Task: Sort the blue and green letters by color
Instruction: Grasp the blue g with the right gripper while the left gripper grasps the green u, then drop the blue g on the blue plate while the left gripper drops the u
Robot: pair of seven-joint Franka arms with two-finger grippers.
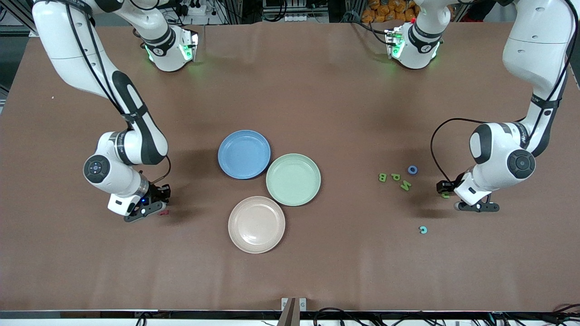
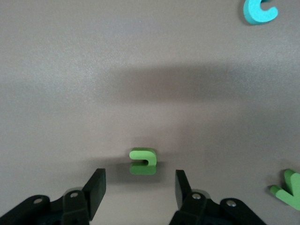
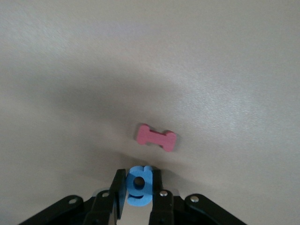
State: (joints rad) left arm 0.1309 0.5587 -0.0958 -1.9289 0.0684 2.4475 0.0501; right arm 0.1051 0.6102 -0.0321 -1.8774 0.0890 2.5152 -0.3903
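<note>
My right gripper [image 3: 139,187] is shut on a blue letter g [image 3: 139,184], low over the table at the right arm's end [image 1: 161,195]. A dark red letter [image 3: 157,137] lies just ahead of it on the table [image 1: 164,212]. My left gripper [image 2: 139,186] is open, its jaws either side of a small green hooked letter [image 2: 143,161] without touching it; it also shows in the front view [image 1: 446,195]. Three green letters [image 1: 396,177], a blue ring letter [image 1: 412,170] and a teal c [image 1: 423,230] lie around it.
Three plates sit mid-table: blue [image 1: 244,154], green [image 1: 293,179] and pinkish beige [image 1: 256,224] nearest the front camera. In the left wrist view the teal c [image 2: 260,10] and another green letter [image 2: 288,188] show.
</note>
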